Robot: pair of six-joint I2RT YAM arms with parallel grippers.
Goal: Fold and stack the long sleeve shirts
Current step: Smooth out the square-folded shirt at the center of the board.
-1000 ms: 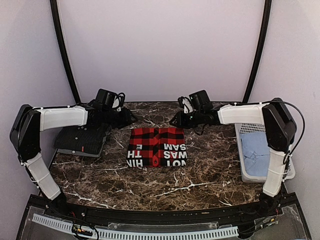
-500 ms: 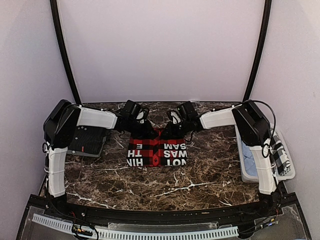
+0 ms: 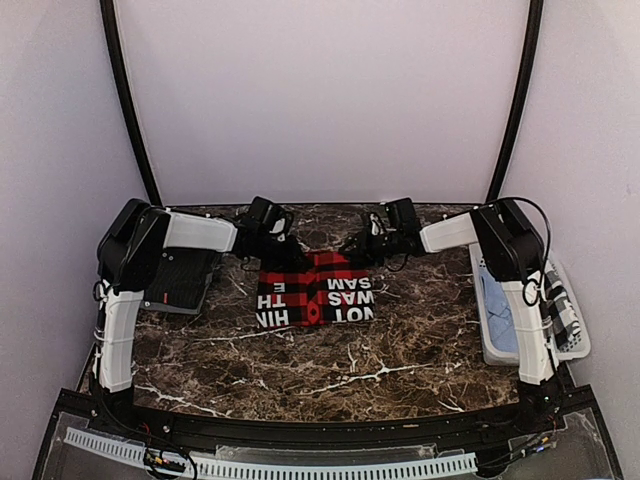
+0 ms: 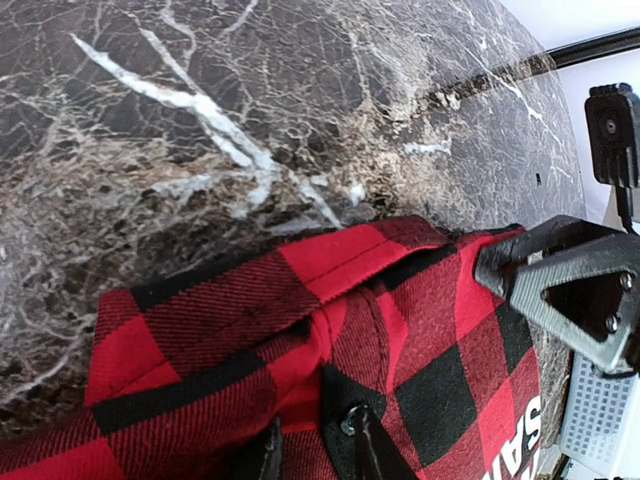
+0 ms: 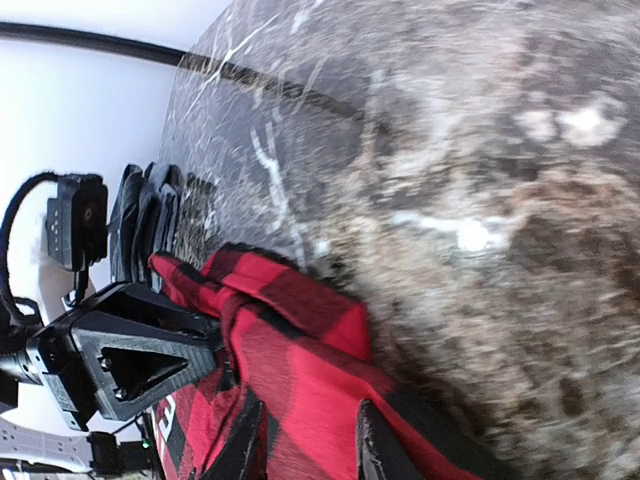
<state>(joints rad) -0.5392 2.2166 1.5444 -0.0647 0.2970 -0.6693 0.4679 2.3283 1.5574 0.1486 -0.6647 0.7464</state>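
This looks like a robot test cell in a lab rather than a home. Plain pale walls (image 3: 320, 100) box in a dark marble-patterned table (image 3: 300, 365) on its left, far and right sides. Two black bent poles (image 3: 125, 110) rise from the far corners. What looks like slotted cable duct (image 3: 330, 466) runs along the near edge.

Nearer the arm bases than the flannel shirt (image 3: 315, 300), the marble table (image 3: 330, 380) is lying bare and giving wide passage. Left of the shirt, the folded charcoal shirt (image 3: 170, 285) is blocking the table's edge. Right of it, a white basket (image 3: 490, 350) is standing in the way. At the shirt's far edge, the left gripper (image 3: 293, 266) and right gripper (image 3: 350, 252) are crowding close together.
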